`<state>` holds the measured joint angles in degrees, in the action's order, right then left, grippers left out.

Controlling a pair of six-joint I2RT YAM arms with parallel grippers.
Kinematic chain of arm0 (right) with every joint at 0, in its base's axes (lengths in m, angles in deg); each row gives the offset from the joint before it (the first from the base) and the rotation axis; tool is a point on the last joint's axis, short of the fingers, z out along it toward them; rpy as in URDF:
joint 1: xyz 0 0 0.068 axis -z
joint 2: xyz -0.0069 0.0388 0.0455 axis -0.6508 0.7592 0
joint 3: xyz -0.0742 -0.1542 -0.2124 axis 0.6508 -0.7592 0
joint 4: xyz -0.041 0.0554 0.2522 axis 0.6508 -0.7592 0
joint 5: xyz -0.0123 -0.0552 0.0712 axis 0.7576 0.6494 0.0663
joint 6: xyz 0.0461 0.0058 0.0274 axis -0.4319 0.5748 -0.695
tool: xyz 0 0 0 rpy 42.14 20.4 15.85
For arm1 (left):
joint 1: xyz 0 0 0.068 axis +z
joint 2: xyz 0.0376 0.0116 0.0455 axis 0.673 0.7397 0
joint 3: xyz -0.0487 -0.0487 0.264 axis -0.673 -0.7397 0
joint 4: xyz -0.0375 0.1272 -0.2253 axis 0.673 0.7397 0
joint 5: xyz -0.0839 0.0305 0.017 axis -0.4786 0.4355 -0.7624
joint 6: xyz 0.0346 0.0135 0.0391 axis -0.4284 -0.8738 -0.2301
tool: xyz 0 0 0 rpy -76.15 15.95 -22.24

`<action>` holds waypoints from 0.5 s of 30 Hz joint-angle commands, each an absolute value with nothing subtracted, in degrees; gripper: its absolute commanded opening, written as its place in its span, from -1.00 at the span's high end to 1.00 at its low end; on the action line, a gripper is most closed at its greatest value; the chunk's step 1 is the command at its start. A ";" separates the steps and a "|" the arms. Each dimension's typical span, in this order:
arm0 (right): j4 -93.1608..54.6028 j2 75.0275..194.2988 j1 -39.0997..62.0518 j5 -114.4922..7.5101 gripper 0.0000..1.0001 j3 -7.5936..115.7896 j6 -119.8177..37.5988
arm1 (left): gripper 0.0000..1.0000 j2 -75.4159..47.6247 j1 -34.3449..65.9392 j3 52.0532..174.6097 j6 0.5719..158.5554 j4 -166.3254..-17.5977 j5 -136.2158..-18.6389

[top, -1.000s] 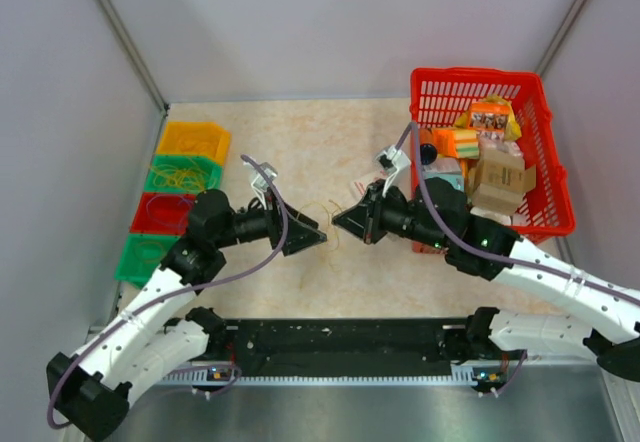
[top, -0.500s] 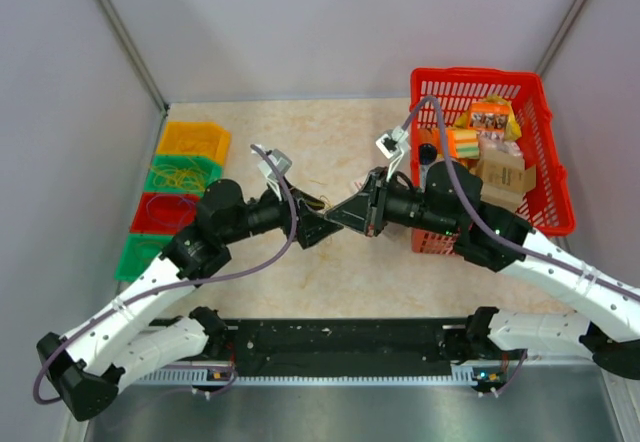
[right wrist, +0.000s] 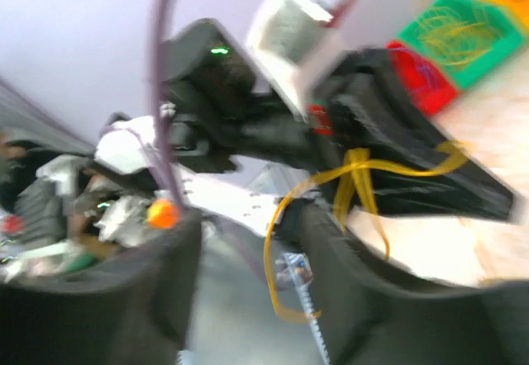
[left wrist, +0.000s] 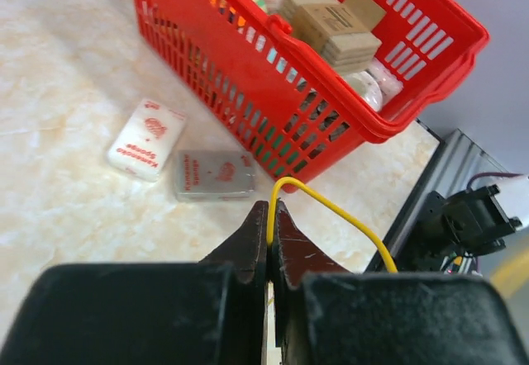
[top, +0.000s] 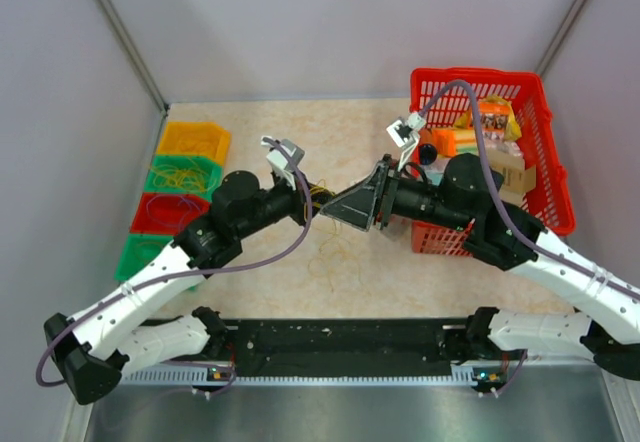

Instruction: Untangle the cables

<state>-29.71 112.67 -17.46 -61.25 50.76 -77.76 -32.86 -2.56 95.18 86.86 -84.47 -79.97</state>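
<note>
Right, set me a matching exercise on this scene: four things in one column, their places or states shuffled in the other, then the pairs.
1. left gripper
2. red basket
3. white packet
4. green bin next to the orange bin

a. lies flat on the tabletop, outside the basket
b. shut on a yellow cable
c. holds loose yellow strands
d. holds cardboard boxes

Pairs: 1-b, 2-d, 3-a, 4-c.

right wrist: cables [right wrist: 357,175] blurred | left wrist: red basket [left wrist: 273,92] cut at top
</note>
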 commanded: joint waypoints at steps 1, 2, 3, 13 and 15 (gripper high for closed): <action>-40.19 109.13 -17.14 -47.20 -0.38 48.70 -66.74 | 1.00 -39.19 -2.62 96.10 85.91 -85.81 -73.39; -41.87 108.69 -17.14 -44.38 -0.48 47.38 -63.59 | 1.00 -40.34 -2.53 96.27 86.70 -85.38 -72.78; -42.58 108.34 -17.14 -43.49 -0.50 45.54 -59.65 | 1.00 -41.30 -2.35 97.31 87.23 -84.07 -73.29; -29.14 110.17 -17.05 -46.47 -0.51 30.23 -51.87 | 1.00 -40.00 -2.00 114.27 93.99 -66.93 -69.79; -27.66 112.55 -17.14 -47.25 -0.50 30.41 -51.17 | 1.00 -40.00 -2.00 117.70 94.79 -65.43 -67.76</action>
